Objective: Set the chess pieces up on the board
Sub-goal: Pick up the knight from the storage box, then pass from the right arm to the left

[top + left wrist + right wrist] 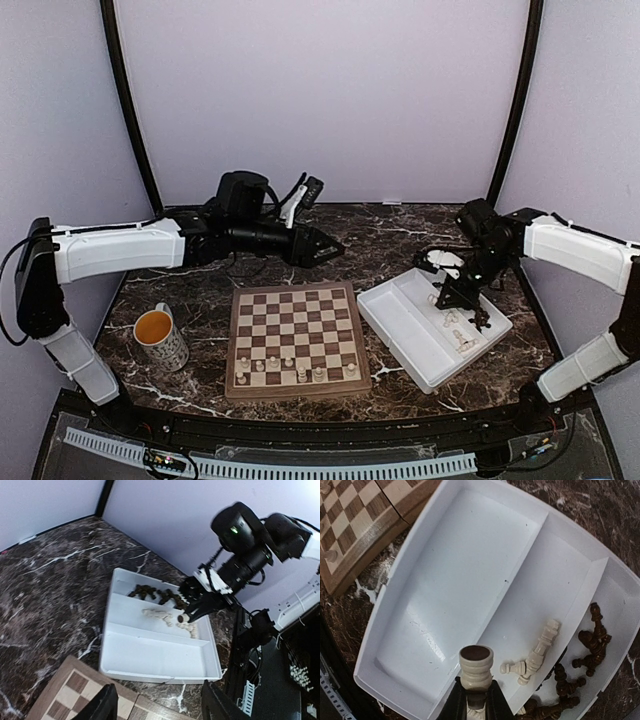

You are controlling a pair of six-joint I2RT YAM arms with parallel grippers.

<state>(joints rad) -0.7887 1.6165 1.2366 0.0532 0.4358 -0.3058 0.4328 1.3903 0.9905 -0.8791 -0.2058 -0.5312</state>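
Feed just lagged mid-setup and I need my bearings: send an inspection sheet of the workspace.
Surface: dark marble table.
Job's things: board centred; standing cream pieces on its near rows; loose cream pieces and dark pieces in separate compartments of the white tray.
Clutter: mug left of board.
Grippers: left gripper open, empty, beyond the board; right gripper shut on held cream piece above tray.
Cables: black cable looping at left wrist.
Surroundings: plain pale walls, black frame posts.

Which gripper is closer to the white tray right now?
Right. The right gripper hangs over the tray holding a cream piece; the left gripper hovers past the board's far edge.
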